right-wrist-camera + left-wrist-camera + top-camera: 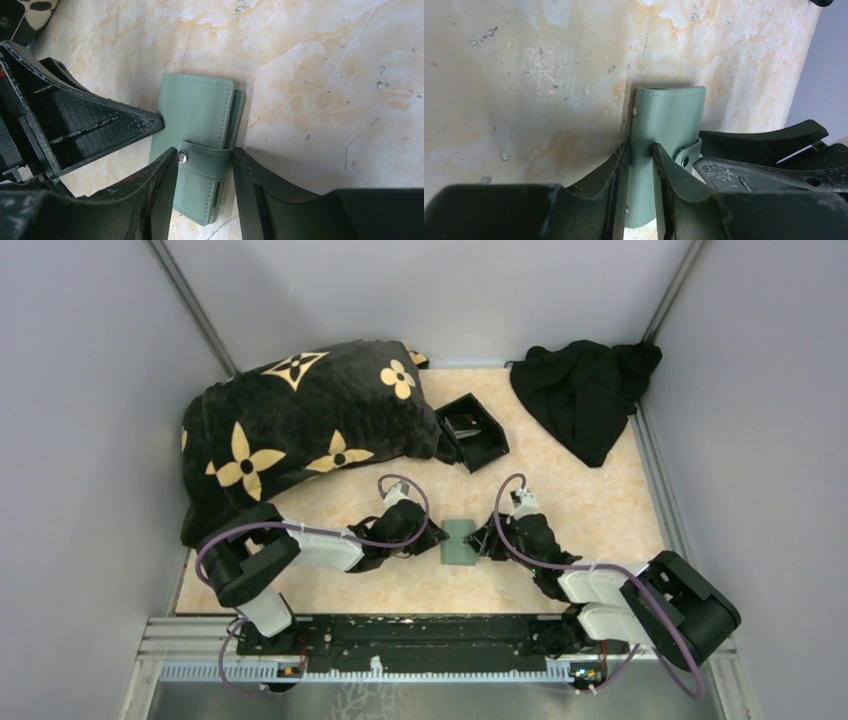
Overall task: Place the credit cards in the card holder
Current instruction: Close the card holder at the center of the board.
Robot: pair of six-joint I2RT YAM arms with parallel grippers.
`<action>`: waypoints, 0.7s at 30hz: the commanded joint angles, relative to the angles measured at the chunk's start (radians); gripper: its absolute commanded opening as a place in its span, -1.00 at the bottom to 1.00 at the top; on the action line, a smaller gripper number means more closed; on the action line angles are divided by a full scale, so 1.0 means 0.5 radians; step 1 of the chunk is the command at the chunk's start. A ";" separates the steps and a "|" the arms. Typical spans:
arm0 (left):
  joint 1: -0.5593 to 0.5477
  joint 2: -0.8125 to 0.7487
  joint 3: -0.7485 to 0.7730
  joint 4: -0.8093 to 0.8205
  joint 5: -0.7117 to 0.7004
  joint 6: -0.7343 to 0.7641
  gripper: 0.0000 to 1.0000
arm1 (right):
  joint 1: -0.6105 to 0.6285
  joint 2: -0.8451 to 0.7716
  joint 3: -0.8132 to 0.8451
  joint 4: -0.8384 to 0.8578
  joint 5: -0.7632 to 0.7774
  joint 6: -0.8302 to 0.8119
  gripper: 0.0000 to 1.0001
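Holder (460, 542) mid-table (600, 510), left gripper (641, 156) fingers close around its edge, grip not clear, right gripper (204, 165) fingers apart astride its strap (214, 169), box (472, 430), pillow (290, 430), cloth (585, 390) along far edge

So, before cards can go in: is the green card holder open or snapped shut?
Shut. The card holder lies folded, its strap wrapped over the edge and snapped down.

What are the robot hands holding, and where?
Only the green card holder sits between jaws: left gripper at one long edge, right gripper around the snap strap. Whether either truly clamps it cannot be told.
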 commanded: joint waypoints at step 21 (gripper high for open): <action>-0.008 0.111 -0.048 -0.186 0.066 0.042 -0.41 | 0.086 -0.285 -0.053 -0.504 0.186 -0.168 0.00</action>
